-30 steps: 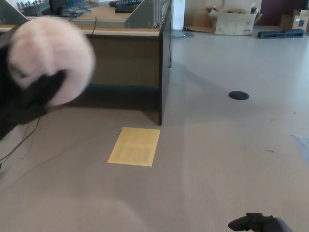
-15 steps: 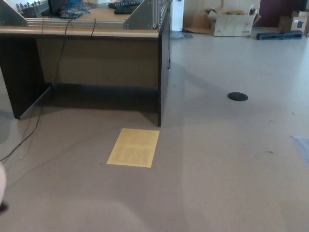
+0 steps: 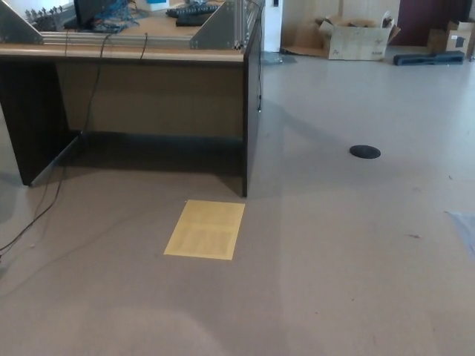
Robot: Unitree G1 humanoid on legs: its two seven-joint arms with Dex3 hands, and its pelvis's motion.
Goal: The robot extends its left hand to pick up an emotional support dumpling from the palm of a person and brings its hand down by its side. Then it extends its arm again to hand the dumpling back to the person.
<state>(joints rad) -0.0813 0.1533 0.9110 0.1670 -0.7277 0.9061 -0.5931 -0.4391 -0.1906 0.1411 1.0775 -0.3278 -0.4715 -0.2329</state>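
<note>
No robot hand is seen in head view; state of fingers cannot be told. Dumpling is not seen either. Yellow sheet is laid flat on grey floor, just before desk. Black round disc is seen further right. Cardboard box is placed far behind.
</note>
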